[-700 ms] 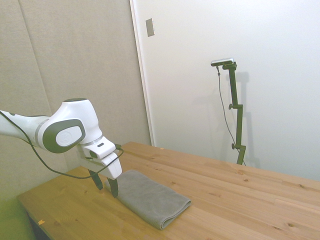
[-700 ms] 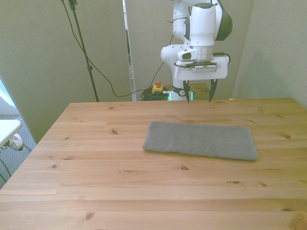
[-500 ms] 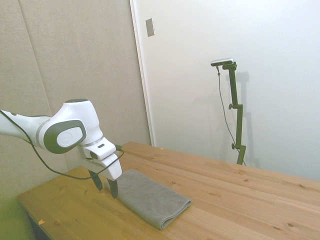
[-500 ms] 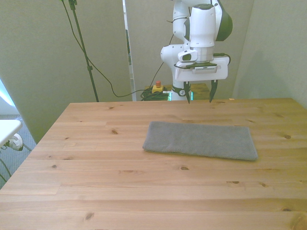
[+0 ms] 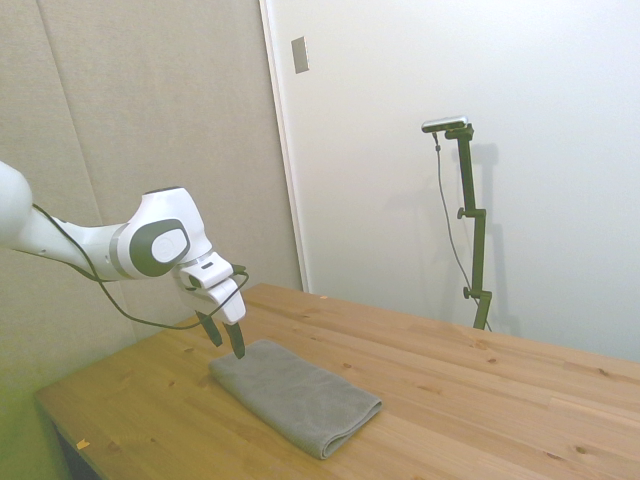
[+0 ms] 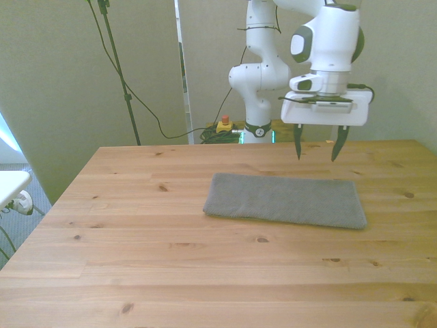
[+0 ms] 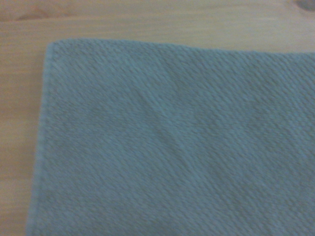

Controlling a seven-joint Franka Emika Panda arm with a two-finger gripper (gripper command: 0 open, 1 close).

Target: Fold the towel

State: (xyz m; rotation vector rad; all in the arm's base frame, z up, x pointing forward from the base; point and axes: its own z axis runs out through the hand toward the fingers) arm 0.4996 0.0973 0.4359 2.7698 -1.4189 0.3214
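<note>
The grey towel (image 6: 285, 199) lies flat on the wooden table (image 6: 171, 260) as a long folded rectangle. In the side view the towel (image 5: 297, 393) runs from near the arm toward the table's front. My gripper (image 6: 317, 152) hangs open a little above the table, over the far edge of the towel's end at the front view's right, holding nothing. From the side, the gripper (image 5: 225, 339) hovers above the towel's far end. The wrist view is filled by the towel (image 7: 177, 142), with one corner and two edges showing against bare wood.
The wooden table (image 5: 480, 400) stretches wide around the towel. A yellow box with a red button (image 6: 223, 126) sits beyond the table's far edge beside the robot's base (image 6: 259, 102).
The gripper has swung toward the front view's right, from behind the towel's middle to above its right end. It stays open. The towel has not moved.
</note>
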